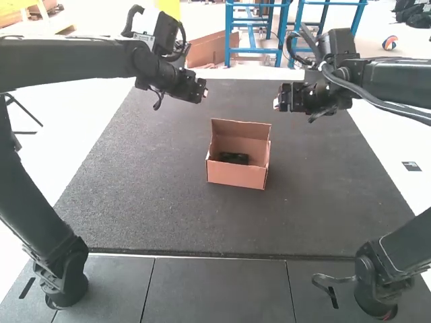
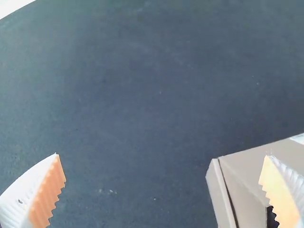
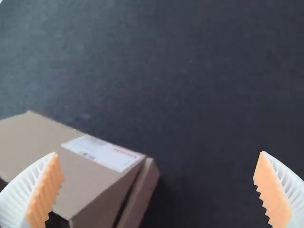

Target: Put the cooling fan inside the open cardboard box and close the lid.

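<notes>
A small open cardboard box (image 1: 238,162) stands in the middle of the dark mat, its lid flap upright at the back. A black cooling fan (image 1: 234,158) lies inside it. My left gripper (image 1: 200,90) hangs above the mat, behind and to the left of the box, open and empty; a corner of the box (image 2: 242,185) lies beside its ribbed fingers (image 2: 40,194). My right gripper (image 1: 281,99) hovers behind and to the right of the box, open and empty, with the labelled lid flap (image 3: 71,166) beneath it.
The dark mat (image 1: 135,182) covers the table, with white table surface along both sides. Both arm bases stand at the near corners.
</notes>
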